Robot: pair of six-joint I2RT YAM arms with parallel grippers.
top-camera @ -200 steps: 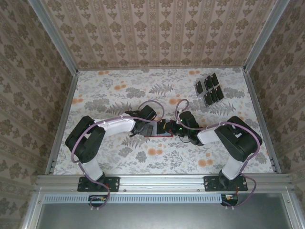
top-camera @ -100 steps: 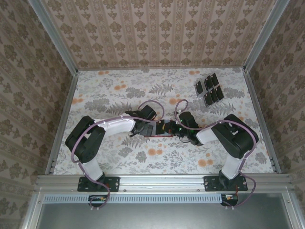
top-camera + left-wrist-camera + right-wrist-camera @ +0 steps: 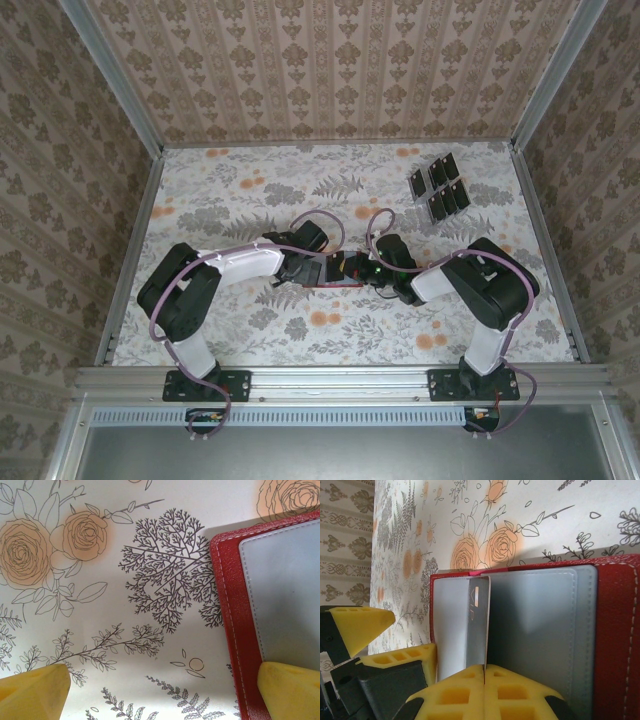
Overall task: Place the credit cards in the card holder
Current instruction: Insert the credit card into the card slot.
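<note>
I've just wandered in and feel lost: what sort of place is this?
Likely a robot test booth dressed like a home: beige patterned wallpaper walls, a floral-printed table top, and two white-and-black robot arms bolted to a bare aluminium rail.

Right wrist view: faint pale letters "VIP", turned sideways, near far end of credit card (image 3: 479, 630), which lies against grey inside of red card holder (image 3: 615, 640). Lettering small, low contrast, only just legible.
</note>
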